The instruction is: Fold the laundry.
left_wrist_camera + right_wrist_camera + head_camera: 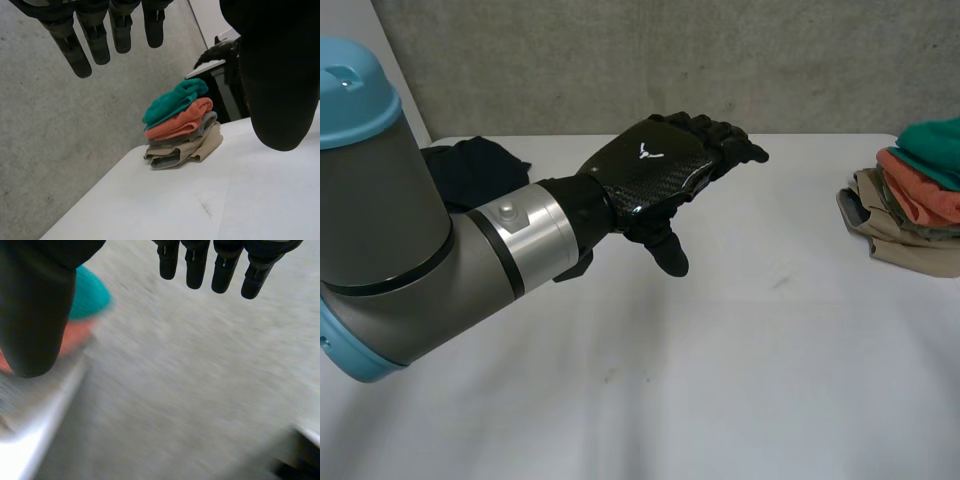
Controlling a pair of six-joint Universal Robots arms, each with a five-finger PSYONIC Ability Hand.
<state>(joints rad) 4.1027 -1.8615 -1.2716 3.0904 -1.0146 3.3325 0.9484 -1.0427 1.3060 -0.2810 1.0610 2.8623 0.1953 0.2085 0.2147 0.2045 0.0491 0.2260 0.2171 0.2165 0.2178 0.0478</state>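
Note:
A pile of folded laundry [910,205] sits at the table's right edge: a teal piece on top, then orange, grey and beige. The same pile [182,127] lies well beyond my left hand's fingertips in the left wrist view. My left hand [650,170] hovers over the middle back of the table, fingers [95,40] straight, holding nothing. A dark crumpled garment [470,170] lies at the back left, partly hidden by my left arm. My right hand [35,305] is open and empty, with the teal piece [92,297] just behind its thumb.
The white table [740,380] stretches bare from the middle to the front. A grey concrete wall [670,60] runs along its far edge. Black equipment [220,50] stands beyond the table behind the pile.

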